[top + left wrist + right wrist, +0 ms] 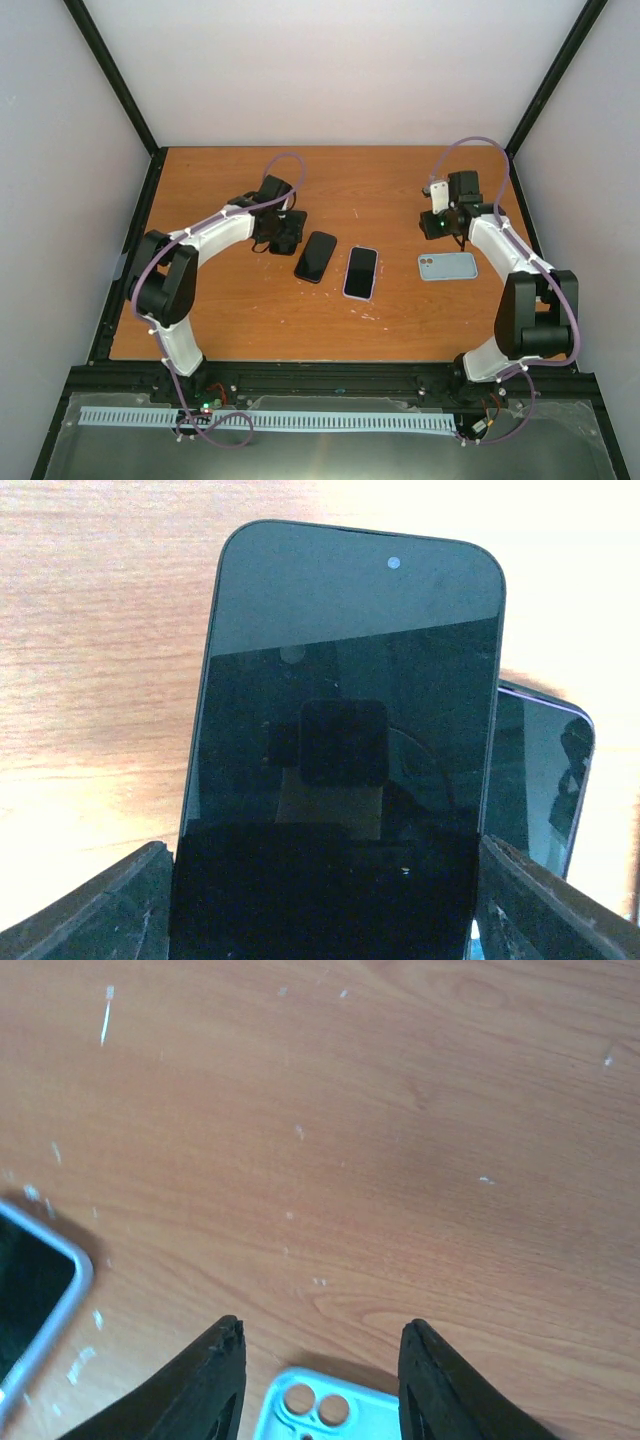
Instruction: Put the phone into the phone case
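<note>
Our left fingers point(110, 910) straddled the dark phone point(340, 730), they'd clamped it, our right fingers point(210, 1380) gaped empty over the case point(320, 1405), so it might've slipped mid-lift.

wooden table point(230, 320) – black phone point(316, 256) flat on it, lilac-rimmed phone point(361, 272) just beside – light blue phone case point(447, 266) further right.

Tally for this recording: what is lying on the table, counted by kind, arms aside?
Phones: 2, a black phone and a lilac-rimmed phone
Phone cases: 1, a light blue case, empty
Total: 3
</note>
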Tool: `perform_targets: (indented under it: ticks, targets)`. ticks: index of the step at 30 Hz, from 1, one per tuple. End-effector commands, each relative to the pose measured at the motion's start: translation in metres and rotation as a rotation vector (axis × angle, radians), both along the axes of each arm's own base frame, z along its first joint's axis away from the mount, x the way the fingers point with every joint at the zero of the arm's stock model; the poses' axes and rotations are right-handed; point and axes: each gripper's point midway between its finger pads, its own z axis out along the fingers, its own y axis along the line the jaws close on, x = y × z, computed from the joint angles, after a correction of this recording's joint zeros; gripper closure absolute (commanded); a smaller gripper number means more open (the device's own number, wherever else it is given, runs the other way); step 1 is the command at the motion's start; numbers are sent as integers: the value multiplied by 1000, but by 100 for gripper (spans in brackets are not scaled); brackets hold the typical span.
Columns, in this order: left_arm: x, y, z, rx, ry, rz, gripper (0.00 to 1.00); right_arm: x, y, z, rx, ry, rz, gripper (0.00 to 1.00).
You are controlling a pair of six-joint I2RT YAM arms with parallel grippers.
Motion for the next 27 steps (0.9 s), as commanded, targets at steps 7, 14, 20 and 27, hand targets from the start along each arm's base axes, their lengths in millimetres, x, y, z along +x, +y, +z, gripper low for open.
perform_targets:
  ticks: [7, 14, 20, 27]
  targets:
    - [-7, -13, 29, -100, -26, -27, 37, -27, -32, -38, -347, 169, 373, 61]
    - [-11, -12, 36, -108, -37, -39, 37, -39, -42, -62, -367, 228, 467, 58]
    - [-12, -14, 28, -111, -15, -45, 36, -34, -45, -81, -388, 256, 508, 60]
    - [-11, -16, 26, -114, -8, -48, 37, -28, -45, -96, -392, 289, 542, 59]
